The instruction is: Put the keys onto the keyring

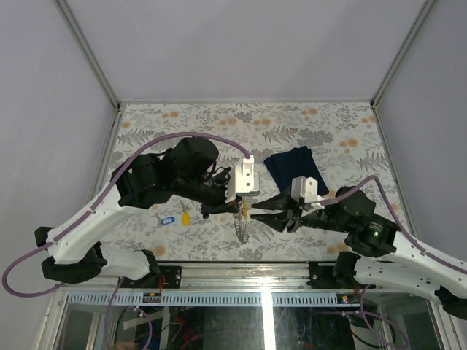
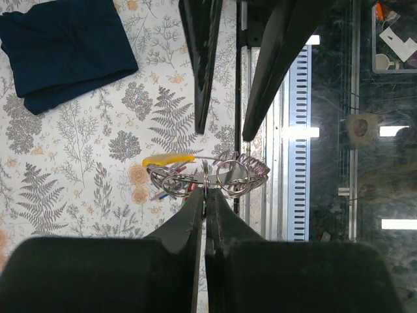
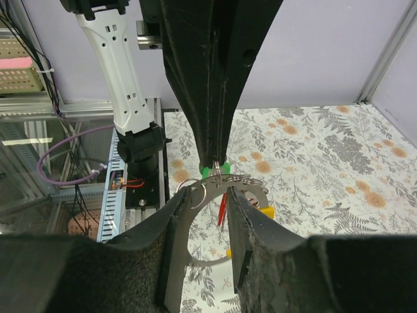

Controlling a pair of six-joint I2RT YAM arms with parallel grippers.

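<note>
Top view, left hand: reaches in from the left over the near middle of the desk, fingers pressed together on the top of the keyring.
Top view, keyring: hangs edge-on below the left hand, lifted off the desk.
Top view, right hand: comes in from the right, two pointed fingers set apart, tips just beside the keyring.
Top view, loose keys: the blue-tagged key and the yellow-tagged key lie side by side on the desk, left of both hands, near the front edge.
Top view, navy cloth: folded, just beyond the right hand.
Left wrist view, left hand: narrow, clamped on a thin loop of the keyring.
Left wrist view, keyring: a bunch of silvery loops with a yellow tag sticking out sideways.
Left wrist view, right hand: opposite, fingers parted, tips close to the loops; contact cannot be told.
Right wrist view, right hand: partly wide, with the keyring at the mouth of the gap.
Right wrist view, left hand: comes down from above, pinching the keyring at a green tag.
</note>
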